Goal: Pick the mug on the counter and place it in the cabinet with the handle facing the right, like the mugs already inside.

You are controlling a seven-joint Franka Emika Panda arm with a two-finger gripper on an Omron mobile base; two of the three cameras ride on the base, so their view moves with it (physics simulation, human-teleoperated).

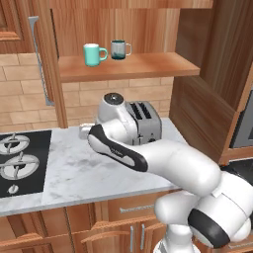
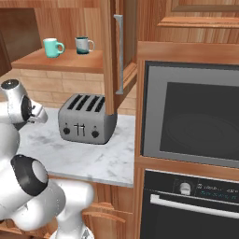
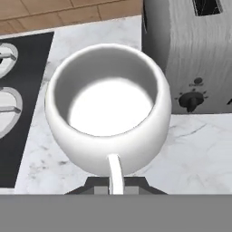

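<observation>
Pincer (image 3: 116,188) clenched on the mug's (image 3: 108,113) handle; mug beside toaster (image 3: 195,59) above the counter (image 3: 195,149).

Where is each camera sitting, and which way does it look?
Left base view: behind the arm's left, facing the cabinet; the arm crosses.
Right base view: behind its right, facing the toaster and oven; arm at left.
Hand view: above the claw, shut on the white mug.
Base views share the teal mug.

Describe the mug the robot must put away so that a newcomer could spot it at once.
On the marble counter, left of the toaster and beside the stove, is the mug. It is squat, rounded and white, unlike the taller teal mug and grey mug on the shelf.
</observation>
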